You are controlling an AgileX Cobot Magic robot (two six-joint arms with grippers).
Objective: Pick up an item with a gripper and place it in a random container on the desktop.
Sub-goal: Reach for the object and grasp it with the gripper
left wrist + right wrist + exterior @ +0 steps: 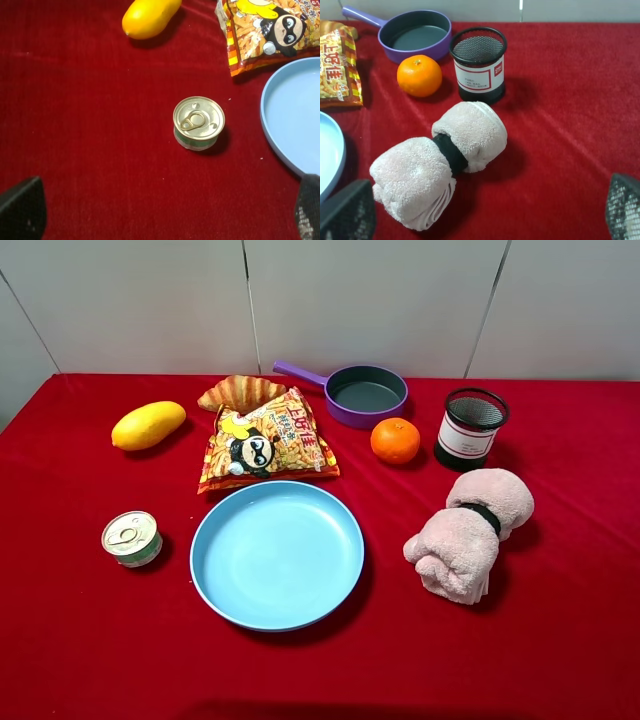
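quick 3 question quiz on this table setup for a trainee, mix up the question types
1. True or false: the snack bag already lies in the light-blue plate.
2. The croissant lies: A, in the purple pan; B, behind the snack bag, at its far edge; C, on the plate.
3. Fill in: the rolled pink towel is bound around its middle by a black ____.

Key
1. False: the bag lies on the red cloth behind the plate, which holds nothing.
2. B
3. band
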